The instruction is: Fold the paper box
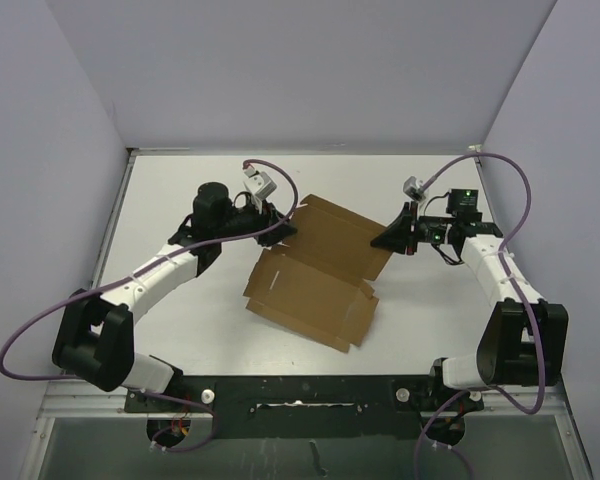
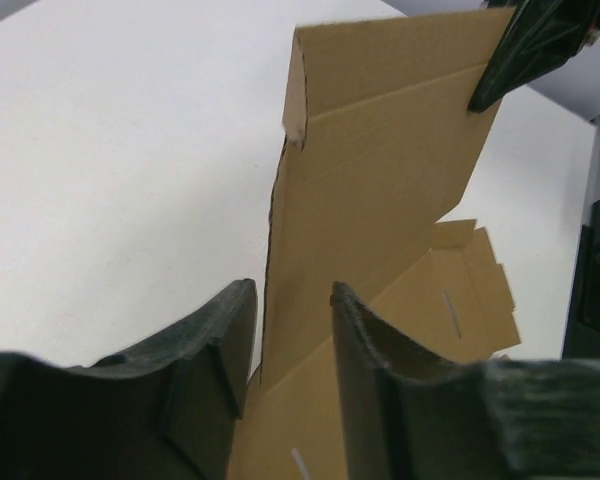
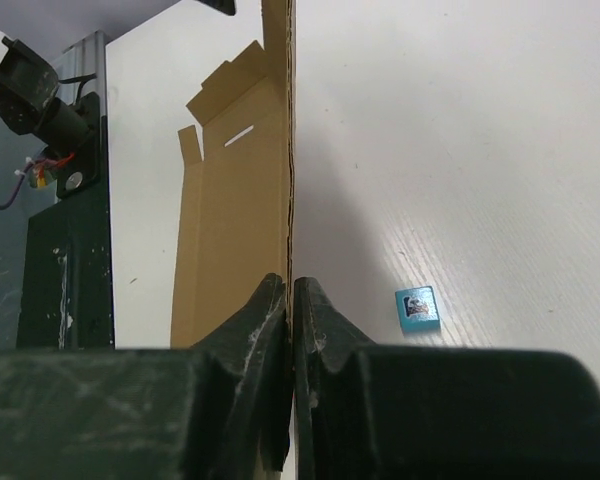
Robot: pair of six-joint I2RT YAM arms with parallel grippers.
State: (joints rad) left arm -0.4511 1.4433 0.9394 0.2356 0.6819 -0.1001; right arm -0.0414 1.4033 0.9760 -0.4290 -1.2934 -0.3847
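paper box lies mid counter, far panel raised, long edge running left to right between the arms. right end effector pinches that panel's right end tight. left end effector straddles the left end, fingers parted, not clamping the card.

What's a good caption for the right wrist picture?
Right gripper pinching the brown cardboard box sheet, tiny blue cube nearby.

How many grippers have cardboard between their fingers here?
2. The left gripper straddles one end of the raised panel of the paper box, jaws slightly apart; the right gripper is shut on the opposite end.
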